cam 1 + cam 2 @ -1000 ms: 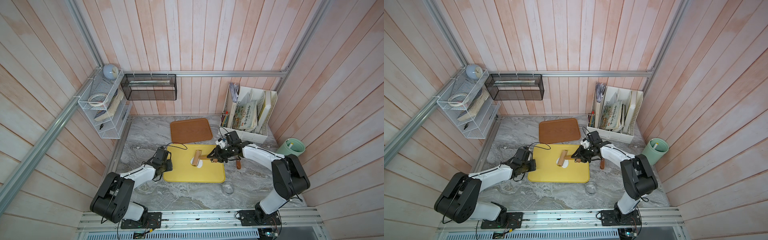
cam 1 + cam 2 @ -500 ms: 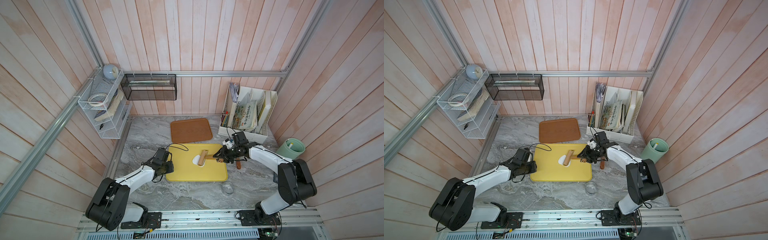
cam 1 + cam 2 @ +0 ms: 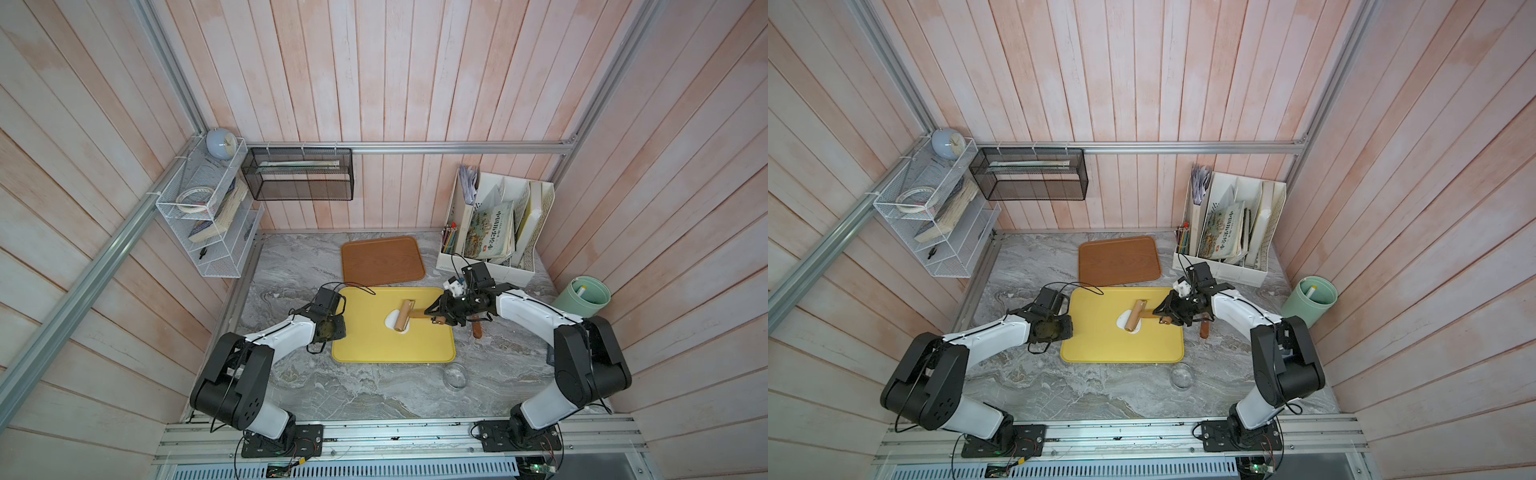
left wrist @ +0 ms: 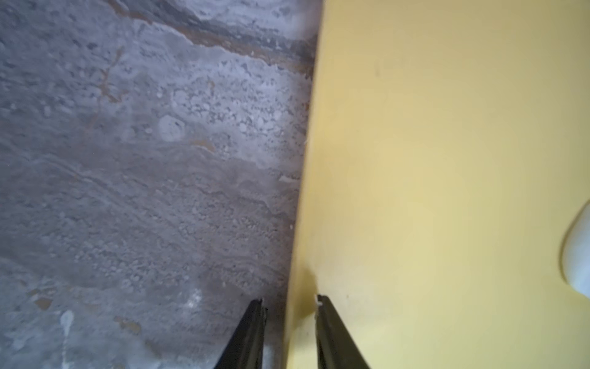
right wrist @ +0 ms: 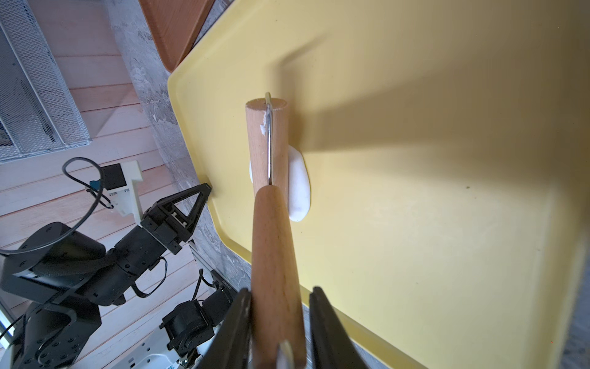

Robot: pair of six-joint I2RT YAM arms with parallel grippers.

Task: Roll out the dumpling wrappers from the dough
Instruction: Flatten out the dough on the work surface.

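Observation:
The dough (image 3: 390,321) (image 3: 1123,322) (image 5: 300,188) is a small white oval blob lying on the yellow tray (image 3: 374,349) (image 3: 1100,349) (image 5: 447,223). A wooden roller (image 3: 404,316) (image 3: 1136,316) (image 5: 266,140) rests across it. My right gripper (image 3: 434,314) (image 3: 1163,313) (image 5: 279,292) is shut on the roller's wooden handle (image 5: 274,249). My left gripper (image 3: 338,328) (image 3: 1067,326) (image 4: 290,300) is open at the yellow tray's (image 4: 447,127) left rim, one finger on each side of it. No dumpling wrappers are in view.
A brown tray (image 3: 382,259) lies behind the yellow one. To its right, on the marble table, are a brown-handled tool (image 3: 476,330) and a small glass dish (image 3: 455,376). A white file organizer (image 3: 498,232) and a green cup (image 3: 588,295) stand at the back right.
My right gripper has drawn the roller to the right across the dough, and the yellow tray slid slightly right. My left gripper's jaws have come apart at the tray's rim.

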